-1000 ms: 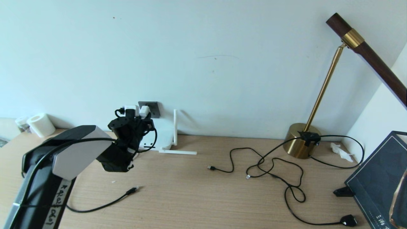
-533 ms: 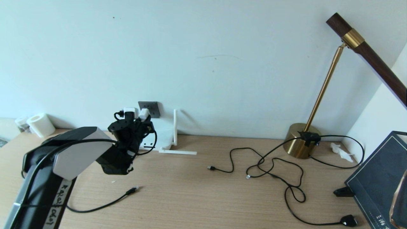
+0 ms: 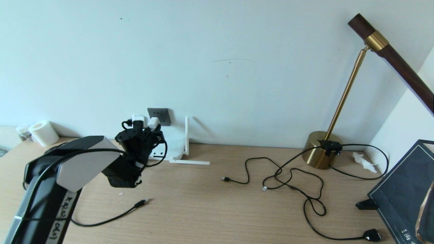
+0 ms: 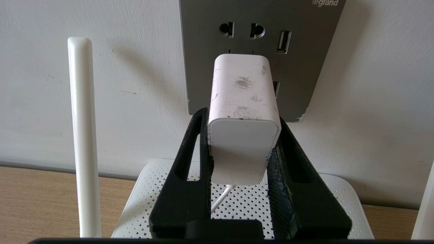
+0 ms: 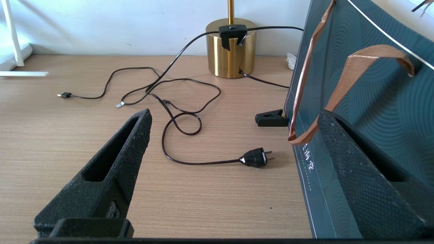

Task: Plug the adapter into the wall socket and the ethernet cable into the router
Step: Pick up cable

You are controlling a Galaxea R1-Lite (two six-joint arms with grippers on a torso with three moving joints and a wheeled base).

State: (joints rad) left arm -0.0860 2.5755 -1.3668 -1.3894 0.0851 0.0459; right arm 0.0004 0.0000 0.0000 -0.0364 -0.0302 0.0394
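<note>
L gripper (image 4: 242, 149) is clamping small white rounded plastic adapter (image 4: 241, 101) by its side faces, nose at dark grey wall socket (image 4: 203, 61); light, rigid, prob. slippery. R gripper (image 5: 234, 169) is idling w/ fingers spread.

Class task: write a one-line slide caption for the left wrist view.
Left gripper holds the adapter against the wall socket, above the router.

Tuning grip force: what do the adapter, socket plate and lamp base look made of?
Adapter: white plastic, smooth matte, scuffed with grey smudges on top; held in the left pincer.
Socket plate: dark grey, satin look, likely plastic; one lower corner chipped.
Lamp base: brass-coloured metal by its brushed sheen.
</note>
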